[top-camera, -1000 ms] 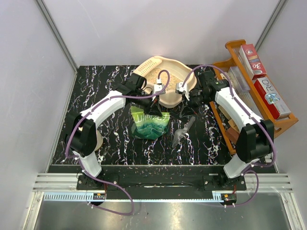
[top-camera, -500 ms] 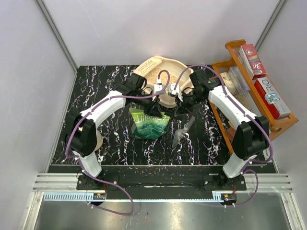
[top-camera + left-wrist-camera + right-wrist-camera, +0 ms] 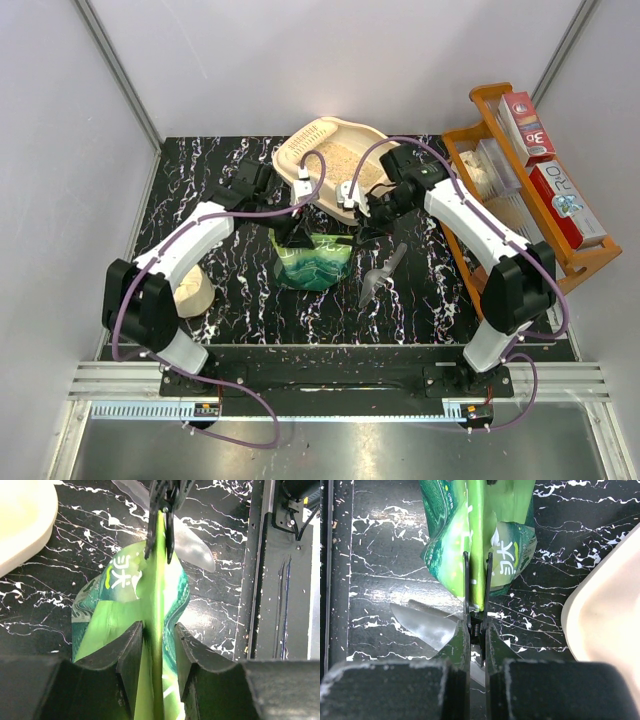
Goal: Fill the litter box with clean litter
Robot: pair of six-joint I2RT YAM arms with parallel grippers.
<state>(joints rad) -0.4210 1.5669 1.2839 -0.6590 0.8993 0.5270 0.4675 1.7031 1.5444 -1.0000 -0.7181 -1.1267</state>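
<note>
The cream litter box [image 3: 300, 150] lies at the back middle of the table with clean litter [image 3: 340, 158] in it. In front of it stands a green printed bag [image 3: 315, 262]. My left gripper [image 3: 157, 627] straddles the bag's folded top edge [image 3: 159, 580], its jaws open with a gap on either side. My right gripper [image 3: 477, 625] is shut on a black spring clip [image 3: 477, 611] whose thin blades straddle the same edge from the other end. The clip [image 3: 162, 510] also shows beyond the bag in the left wrist view.
A grey translucent scoop [image 3: 380, 272] lies just right of the bag. An orange wooden rack [image 3: 520, 190] with boxes fills the right side. A cream tape roll [image 3: 192, 293] sits by the left arm. The litter box's wall [image 3: 605, 605] is close to my right gripper.
The left jaws have come apart from the bag's top edge and the left arm has swung back leftward. The right gripper has moved left with the clip onto the bag's edge.
</note>
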